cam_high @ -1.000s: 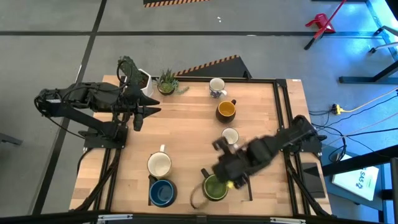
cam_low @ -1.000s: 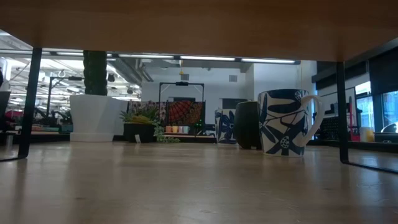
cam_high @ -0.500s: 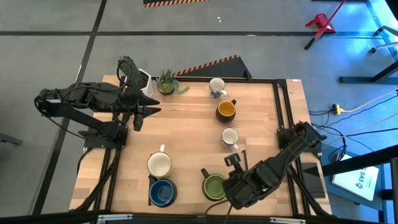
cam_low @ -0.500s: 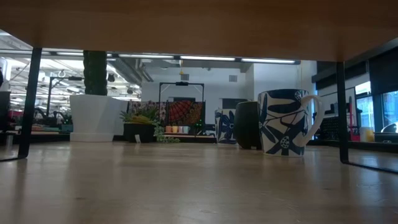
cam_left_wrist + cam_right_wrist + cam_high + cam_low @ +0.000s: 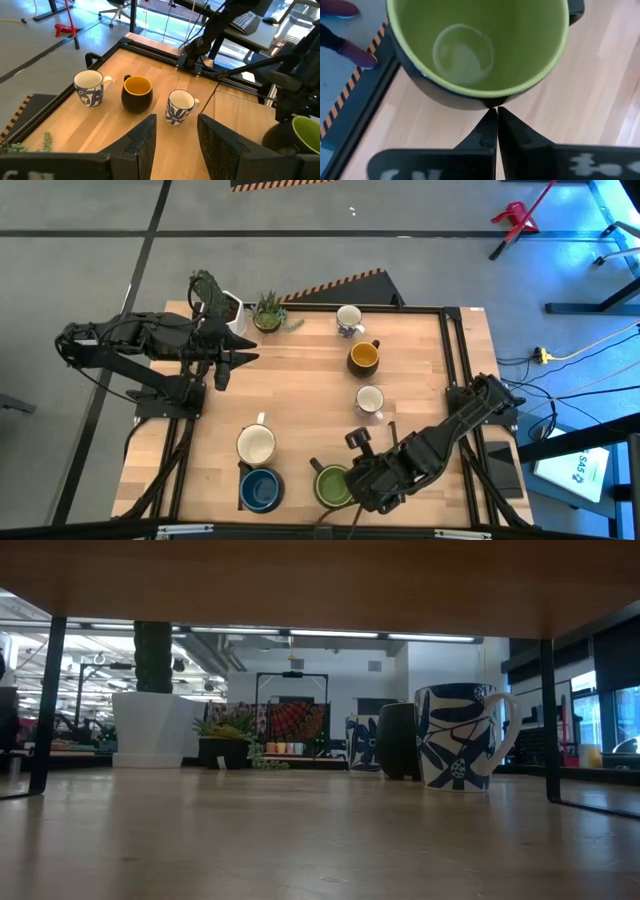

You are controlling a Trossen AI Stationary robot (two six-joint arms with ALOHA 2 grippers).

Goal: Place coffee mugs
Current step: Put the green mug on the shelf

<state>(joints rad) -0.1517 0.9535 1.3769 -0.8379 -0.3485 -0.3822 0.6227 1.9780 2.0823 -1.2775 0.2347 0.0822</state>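
Note:
The green mug (image 5: pixel 332 485) stands upright near the table's near edge, with the blue mug (image 5: pixel 262 490) and a cream-white mug (image 5: pixel 256 445) to its left. My right gripper (image 5: pixel 496 112) is shut, its tips against the green mug (image 5: pixel 475 50) on the mug's right side. The orange-yellow mug (image 5: pixel 363 357) and two white mugs with blue pattern (image 5: pixel 370 400) (image 5: pixel 348 318) stand farther back. My left gripper (image 5: pixel 175 135) is open and empty, above the table's left part (image 5: pixel 225 365). My right gripper touches the green mug's dark outer wall (image 5: pixel 492 102), just below the rim, with the tips of its shut fingers (image 5: pixel 490 125). The fingers come from the table's right side, slanting down. The mug stands upright on the table, its handle (image 5: pixel 575 10) on the far side.
A white pot with a cactus (image 5: pixel 225 305) and a small pot with a spiky green plant (image 5: pixel 268 312) stand at the far left corner. A black frame (image 5: pixel 455 340) runs along the table's right edge. The wood between the mugs (image 5: pixel 300 400) is bare.
My right gripper has come down a little at the green mug and gone a little toward the table's near edge. The green mug has slid a little toward the table's left edge, still upright.

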